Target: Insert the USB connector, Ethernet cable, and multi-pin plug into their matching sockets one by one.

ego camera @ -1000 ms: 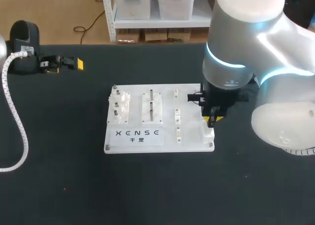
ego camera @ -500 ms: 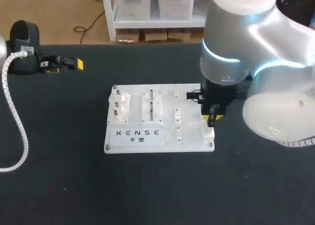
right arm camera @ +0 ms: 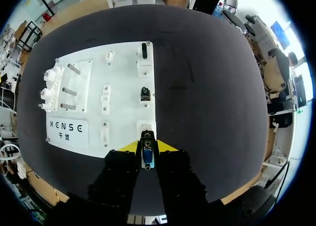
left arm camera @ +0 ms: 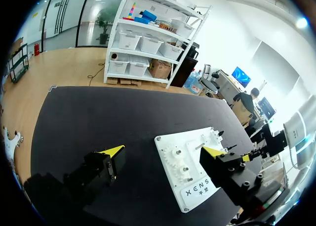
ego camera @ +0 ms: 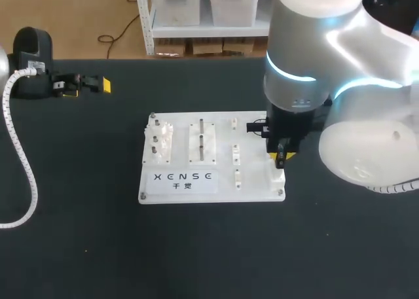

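**Right gripper pinching a plug at the board's edge socket**

In the head view your right arm [ego camera: 340, 70] comes in from the right of the frame. The right gripper [ego camera: 281, 157] hangs over the right edge of the white board [ego camera: 252, 181], which lies flat in the middle of the black table [ego camera: 196, 246].

In the right wrist view its two fingers are pressed onto a plug [right arm camera: 146, 154] from both sides. The plug is small and narrow, with a blue and silver body and a dark front end. You cannot tell from these views which kind of connector it is.

Three sockets sit in a row along that edge of the board:
- **Nearest socket** [right arm camera: 144, 127]: a white block just ahead of the fingertips. The plug's front end reaches it, but you cannot tell whether it is seated.
- **Middle socket** [right arm camera: 144, 93]: it has a dark insert in it.
- **Far socket** [right arm camera: 144, 63]: a dark peg [right arm camera: 144, 49] stands upright in it.

Further across the board from the gripper you have a column of small white blocks [right arm camera: 105, 95], then metal pins [right arm camera: 69, 92] on a raised plate, then white gears [right arm camera: 49, 90] at the opposite edge.

Your left gripper [ego camera: 86, 85] sits at the upper left of the head frame, well apart from the board. In the left wrist view its fingers are spread wide with nothing between them.
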Controlling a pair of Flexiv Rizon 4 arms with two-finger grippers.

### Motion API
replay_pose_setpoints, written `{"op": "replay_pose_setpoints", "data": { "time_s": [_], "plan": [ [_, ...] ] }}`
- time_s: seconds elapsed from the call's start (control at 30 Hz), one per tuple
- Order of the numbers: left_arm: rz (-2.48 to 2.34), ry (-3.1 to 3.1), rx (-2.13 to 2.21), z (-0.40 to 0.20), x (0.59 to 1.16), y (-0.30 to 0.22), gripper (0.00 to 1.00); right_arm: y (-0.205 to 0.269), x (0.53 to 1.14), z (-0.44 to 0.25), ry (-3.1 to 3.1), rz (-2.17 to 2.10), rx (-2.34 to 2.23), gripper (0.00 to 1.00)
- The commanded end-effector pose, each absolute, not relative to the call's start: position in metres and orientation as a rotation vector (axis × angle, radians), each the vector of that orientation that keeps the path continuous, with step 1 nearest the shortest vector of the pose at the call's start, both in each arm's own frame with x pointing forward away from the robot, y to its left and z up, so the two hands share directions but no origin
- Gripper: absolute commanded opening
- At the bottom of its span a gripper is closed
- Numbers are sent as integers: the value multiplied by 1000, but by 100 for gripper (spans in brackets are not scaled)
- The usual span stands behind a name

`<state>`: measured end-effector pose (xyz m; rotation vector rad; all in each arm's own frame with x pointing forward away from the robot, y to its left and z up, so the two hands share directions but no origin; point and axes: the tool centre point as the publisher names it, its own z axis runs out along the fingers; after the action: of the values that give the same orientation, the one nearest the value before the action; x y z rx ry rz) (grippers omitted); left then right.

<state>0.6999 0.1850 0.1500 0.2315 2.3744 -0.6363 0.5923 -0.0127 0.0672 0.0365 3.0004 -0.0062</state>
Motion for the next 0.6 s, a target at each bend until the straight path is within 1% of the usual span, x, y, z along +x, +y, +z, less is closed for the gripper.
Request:
{"op": "replay_pose_setpoints", "data": {
  "time_s": [0.03, 0.6],
  "plan": [
    [-636, 2374, 231, 150, 700, 185, 100, -14, 590, 65, 2984, 5, 32, 0],
    [-636, 2374, 231, 150, 700, 185, 100, -12, 591, 63, 2979, -11, 34, 0]
  ]
}}
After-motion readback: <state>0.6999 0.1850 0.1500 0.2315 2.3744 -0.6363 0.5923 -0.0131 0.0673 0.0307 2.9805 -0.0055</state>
